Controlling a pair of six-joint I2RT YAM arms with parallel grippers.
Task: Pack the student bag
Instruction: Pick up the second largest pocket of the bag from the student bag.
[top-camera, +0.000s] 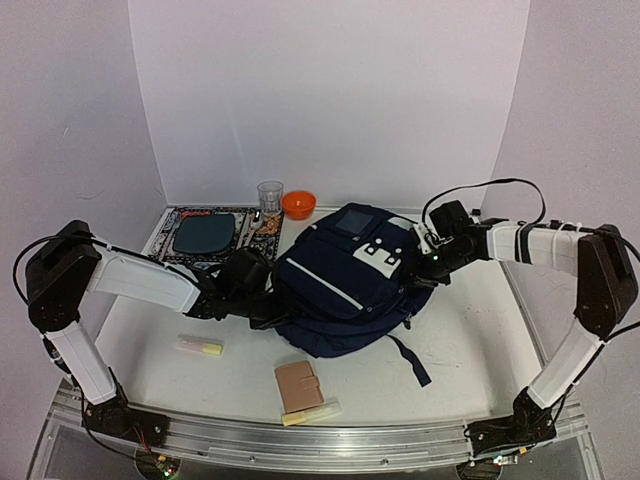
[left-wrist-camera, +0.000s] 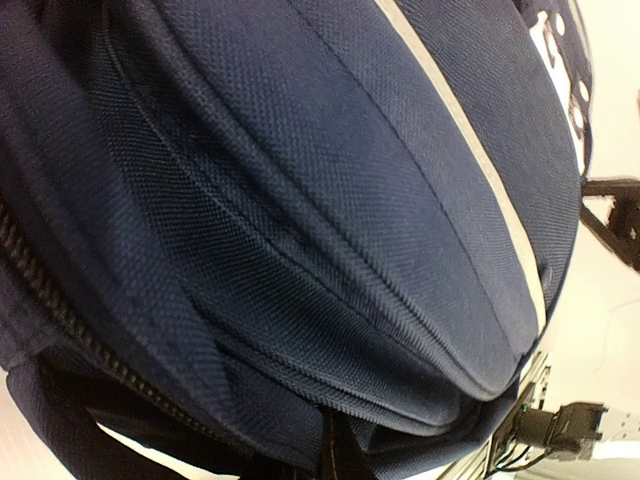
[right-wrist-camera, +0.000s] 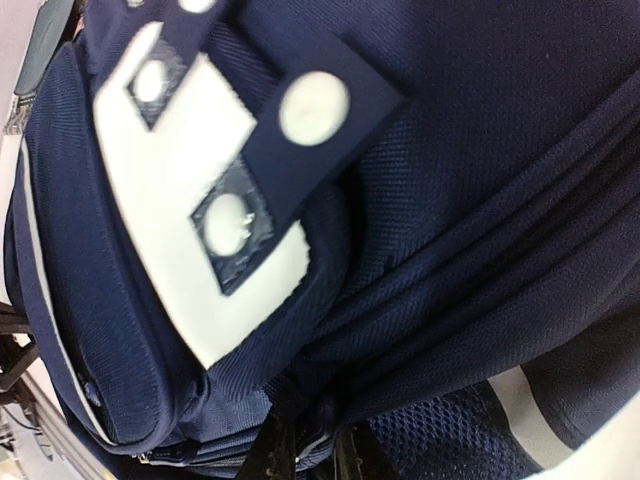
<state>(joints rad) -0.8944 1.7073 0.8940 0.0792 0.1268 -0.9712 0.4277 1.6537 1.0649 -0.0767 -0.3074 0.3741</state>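
The student bag lies between your arms. Your left arm stretches low, left gripper closed together at the bag's left flank. Your right arm bends inward, right gripper at its right flank, jaws unreadable.

Each arm is built from white-shelled links joined by black joint housings: left arm, right arm. Both mount on black bases. A thin black cable loops above the right arm. The left gripper and right gripper appear black; finer detail is indistinct.
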